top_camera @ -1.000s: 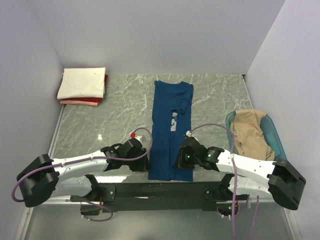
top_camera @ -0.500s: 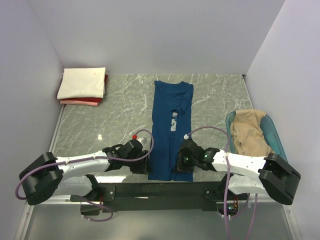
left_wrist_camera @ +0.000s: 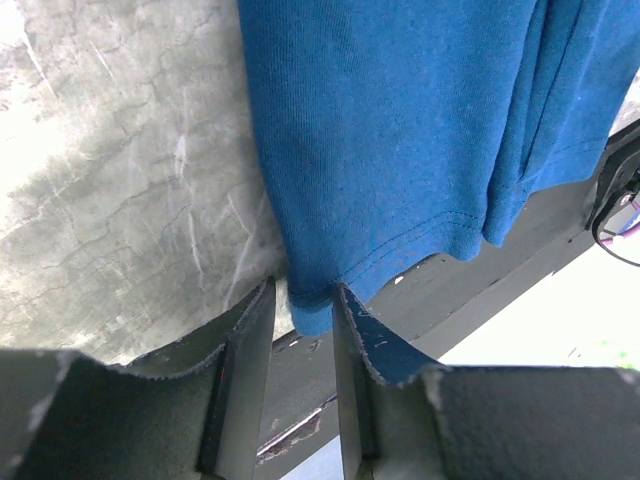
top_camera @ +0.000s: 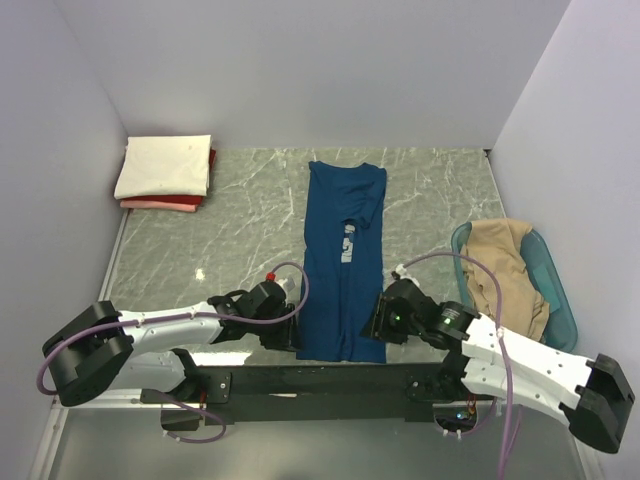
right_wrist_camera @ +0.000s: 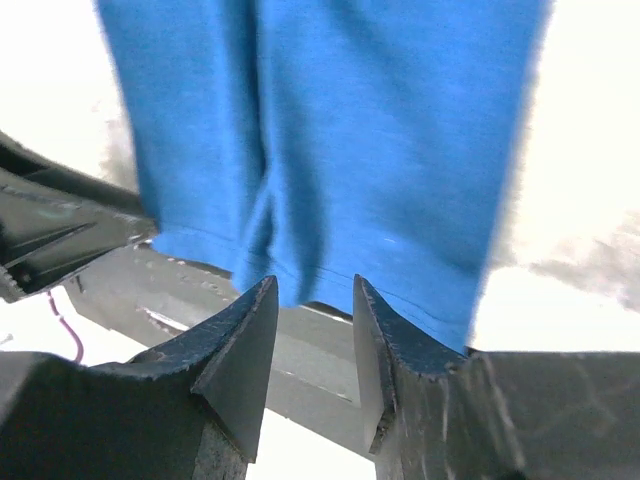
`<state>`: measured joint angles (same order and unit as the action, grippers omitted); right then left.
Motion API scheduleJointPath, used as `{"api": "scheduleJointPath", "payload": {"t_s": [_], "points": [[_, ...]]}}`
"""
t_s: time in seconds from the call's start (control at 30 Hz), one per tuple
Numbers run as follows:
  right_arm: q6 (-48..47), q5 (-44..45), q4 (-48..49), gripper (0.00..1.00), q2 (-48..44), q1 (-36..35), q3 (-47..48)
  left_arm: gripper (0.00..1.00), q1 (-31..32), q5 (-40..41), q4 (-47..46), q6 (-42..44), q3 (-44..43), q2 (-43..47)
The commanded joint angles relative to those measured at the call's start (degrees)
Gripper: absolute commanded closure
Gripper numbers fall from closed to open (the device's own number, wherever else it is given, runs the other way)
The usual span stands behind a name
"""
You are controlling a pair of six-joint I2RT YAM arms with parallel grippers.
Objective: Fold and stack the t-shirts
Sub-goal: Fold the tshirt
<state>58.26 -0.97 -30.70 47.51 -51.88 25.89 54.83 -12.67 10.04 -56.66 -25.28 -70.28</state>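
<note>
Three folded, stacked far-left (cream tee (top_camera: 163, 165) over red tee over pink tee (top_camera: 165, 203)) | blue tee (top_camera: 342, 260) a long strip mid-tabletop (top_camera: 240, 230), unfinished | tan tee (top_camera: 500, 262) untouched in tub (top_camera: 555, 290) | left fingers (left_wrist_camera: 240, 350) straddle blue hem corner, grip unclear | right fingers (right_wrist_camera: 240, 350) spread at hem

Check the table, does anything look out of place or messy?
The near hem of the dark blue t-shirt lies right at the table edge, and the tan t-shirt sits crumpled in the teal tub, unfolded.
</note>
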Motion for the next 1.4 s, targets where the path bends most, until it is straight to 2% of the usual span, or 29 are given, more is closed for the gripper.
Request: {"api": "scheduleJointPath", "payload": {"t_s": [0.0,0.33,0.57,0.73,0.83,0.87,0.93,0.97,1.07,1.27,1.37], "points": [[1.94,1.42,-6.39,0.57,-3.72,1.78,-3.28,0.65,-0.25,-0.34,-1.60,0.42,1.02,0.76],[4.93,-0.07,-10.35,0.56,-9.80,2.75,-7.78,0.66,-0.07,-1.05,-3.01,-0.20,1.81,0.85],[5.64,-3.42,-4.12,0.55,-7.43,2.75,-10.85,0.66,0.19,-1.49,-3.98,-0.81,1.72,-0.21],[5.64,-4.91,-2.09,0.58,-6.90,2.75,-11.91,0.74,0.72,-1.75,-4.42,-1.08,1.64,-0.47],[5.64,-5.27,-1.47,0.64,-7.34,2.75,-12.44,0.89,1.33,-1.40,-4.07,-1.26,1.37,-0.65],[5.72,-5.53,-1.38,0.71,-7.43,2.75,-12.70,0.93,1.77,-1.14,-3.72,-1.43,1.20,-0.73],[5.64,-5.62,-1.64,0.78,-7.86,2.66,-12.79,0.99,2.21,-0.70,-3.28,-1.69,0.93,-0.56],[5.64,-5.71,-2.34,0.85,-8.65,2.75,-12.79,0.99,2.65,-0.52,-3.19,-1.96,0.84,-0.04],[5.02,-6.49,-3.40,0.92,-10.23,2.75,-12.88,0.99,3.88,0.18,-2.57,-2.75,0.84,1.10],[3.62,-8.17,-7.79,0.99,-14.18,2.66,-12.27,0.99,6.07,0.97,-0.64,-4.77,1.11,4.97],[3.18,-7.29,-9.64,0.99,-16.91,2.66,-9.65,0.99,6.17,2.37,1.38,-4.51,-0.38,7.08]]}}
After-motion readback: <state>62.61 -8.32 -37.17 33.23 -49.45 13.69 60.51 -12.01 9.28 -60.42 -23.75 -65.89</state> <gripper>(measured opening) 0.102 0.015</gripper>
